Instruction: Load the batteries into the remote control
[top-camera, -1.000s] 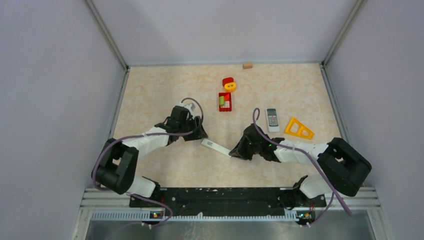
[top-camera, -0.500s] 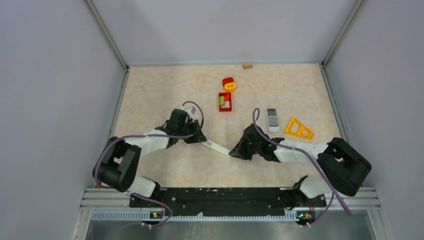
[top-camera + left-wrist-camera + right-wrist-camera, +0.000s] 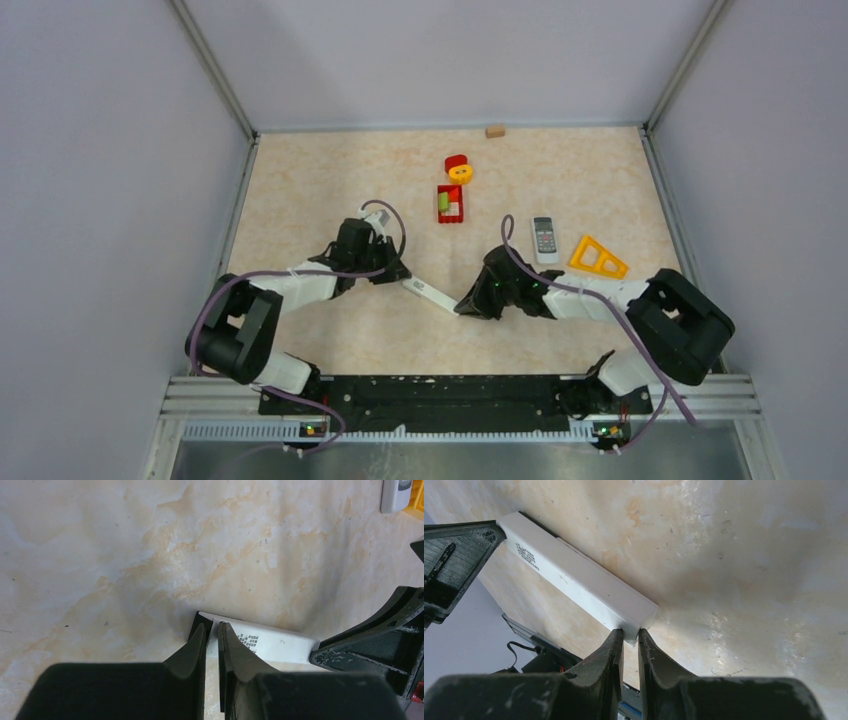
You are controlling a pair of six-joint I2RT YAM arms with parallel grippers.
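The left gripper (image 3: 212, 626) and right gripper (image 3: 629, 632) (jaws nearly closed) each pinch one end of the white remote (image 3: 432, 295) — opposite ends.

The desk (image 3: 330, 180) is cream, marbled with orange-tan veining. On it lie a white remote (image 3: 430, 296) with a small patch of dark print, a grey remote (image 3: 545, 240) with pale buttons, a yellow-orange triangle (image 3: 598, 257), a red tray (image 3: 450, 204) holding a green piece (image 3: 443, 201), a red and yellow ring toy (image 3: 458, 167), and a tan block (image 3: 495, 130). The left arm (image 3: 300, 285) and right arm (image 3: 590, 297) are black and white, with black jaws and purple cables (image 3: 215, 300). The walls (image 3: 100, 200) are pale lavender-grey.
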